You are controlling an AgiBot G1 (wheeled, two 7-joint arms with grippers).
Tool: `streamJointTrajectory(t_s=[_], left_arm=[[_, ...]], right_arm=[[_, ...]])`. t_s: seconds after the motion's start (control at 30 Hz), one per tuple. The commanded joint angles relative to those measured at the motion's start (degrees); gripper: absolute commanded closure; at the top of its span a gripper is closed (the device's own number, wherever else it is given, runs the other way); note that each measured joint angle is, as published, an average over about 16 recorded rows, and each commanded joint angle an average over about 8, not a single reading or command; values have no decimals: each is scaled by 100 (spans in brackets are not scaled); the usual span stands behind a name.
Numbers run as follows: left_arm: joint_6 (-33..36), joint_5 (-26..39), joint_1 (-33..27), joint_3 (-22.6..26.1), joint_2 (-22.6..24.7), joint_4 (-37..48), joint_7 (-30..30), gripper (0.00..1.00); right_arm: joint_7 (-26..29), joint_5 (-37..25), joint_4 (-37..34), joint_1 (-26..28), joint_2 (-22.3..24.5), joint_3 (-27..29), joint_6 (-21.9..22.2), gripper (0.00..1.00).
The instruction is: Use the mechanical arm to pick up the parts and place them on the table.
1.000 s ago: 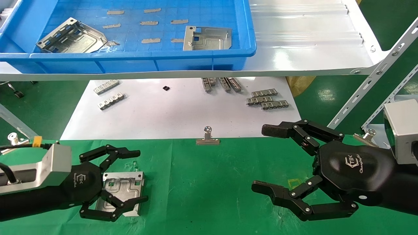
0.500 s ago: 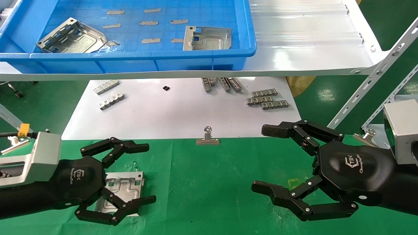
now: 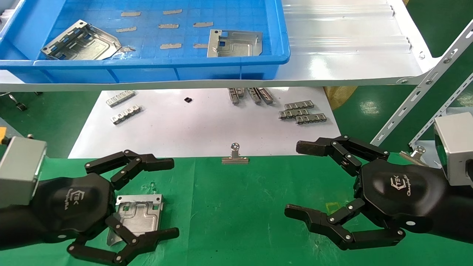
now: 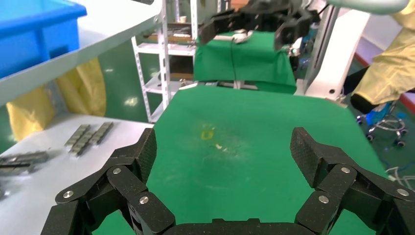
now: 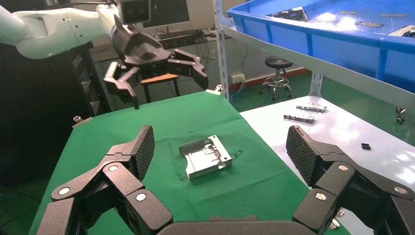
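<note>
Raised clear, left gripper (image 3: 142, 197) gapes apart above part (image 3: 138, 214), hiding its edge.

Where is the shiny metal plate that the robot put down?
In the head view the part lies flat on the green table, on the robot's left, below the open left pincer; the right wrist view shows that pincer lifted clear above it.

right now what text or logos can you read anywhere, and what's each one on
"TEK" with a hexagon logo: on the black shell of the right hand.
"TEK" with the same logo: on the shell of the left hand.
A line of script under each logo: too small to read.
No readable text on the blue bin, the part or the table.
</note>
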Motion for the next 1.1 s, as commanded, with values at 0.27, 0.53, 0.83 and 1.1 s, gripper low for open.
streamJointTrajectory(t_s=[0.27, 0.53, 0.83, 1.1], left_arm=[[218, 27, 138, -526, 45, -332, -527, 0], [322, 33, 205, -769, 65, -478, -722, 0], [301, 36, 193, -712, 63, -447, -683, 0], [285, 36, 184, -684, 62, -430, -666, 0]], right_arm=[[0, 0, 0, 0, 0, 0, 0, 0], [0, 1, -1, -2, 0, 0, 1, 0], [0, 1, -2, -2, 0, 0, 1, 0], [0, 1, -2, -2, 0, 0, 1, 0]])
